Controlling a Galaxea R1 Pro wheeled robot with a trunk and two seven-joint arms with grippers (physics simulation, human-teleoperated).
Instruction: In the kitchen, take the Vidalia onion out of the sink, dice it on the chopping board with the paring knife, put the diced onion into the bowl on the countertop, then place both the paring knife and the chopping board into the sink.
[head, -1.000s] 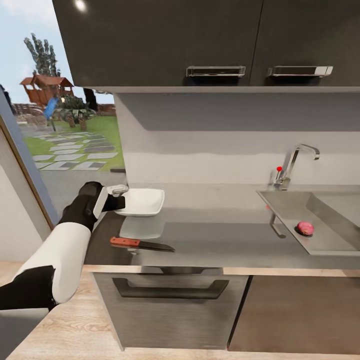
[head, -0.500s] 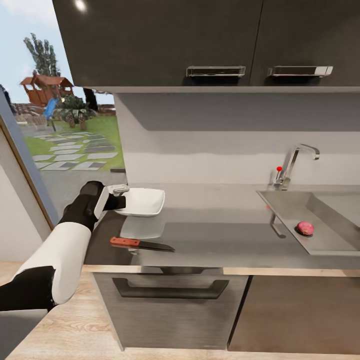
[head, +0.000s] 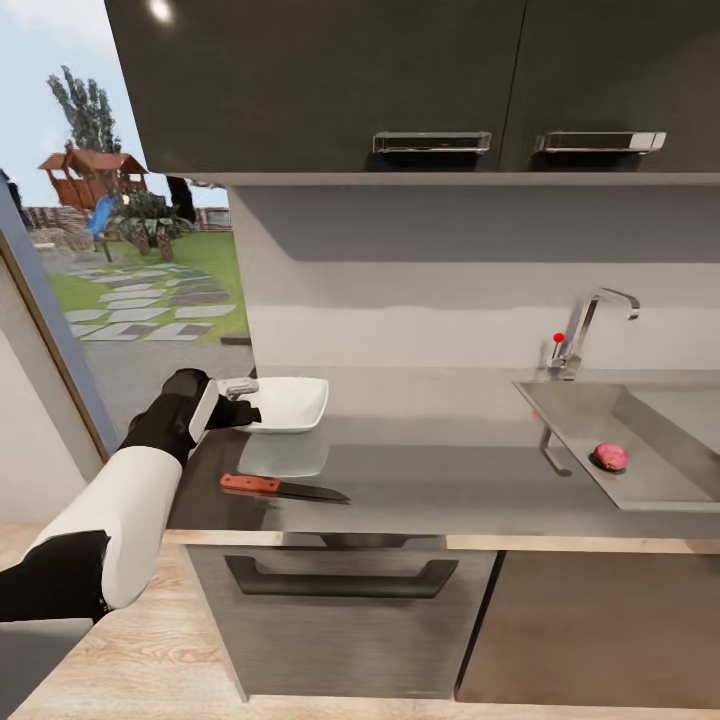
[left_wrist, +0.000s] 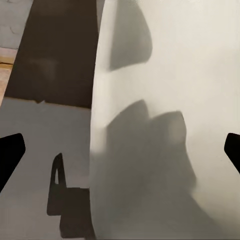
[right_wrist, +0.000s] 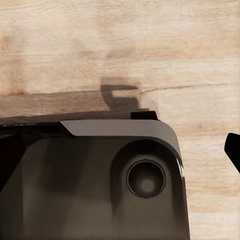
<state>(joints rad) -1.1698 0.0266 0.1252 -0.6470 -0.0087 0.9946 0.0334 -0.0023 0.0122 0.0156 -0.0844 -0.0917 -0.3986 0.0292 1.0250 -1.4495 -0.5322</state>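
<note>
— Looking at the bowl (head: 288, 402): it sat lifted off the tabletop (head: 440, 480) a second ago, and now rests lower, at about twelve o'clock from the knife (head: 282, 489).

— So the left fingers (head: 243, 412) are setting it down?

— Seems so. They're at its rim; whether they grip or have let go, I cannot tell. The wrist camera has the white bowl (left_wrist: 170, 120) between wide-set tips.

— And the onion (head: 610, 456)?

— Untouched in the sink (head: 640, 490), at three o'clock from the knife. Fetching it likely comes next.

— Right fingers (right_wrist: 120, 150)?

— Cannot tell.
</note>
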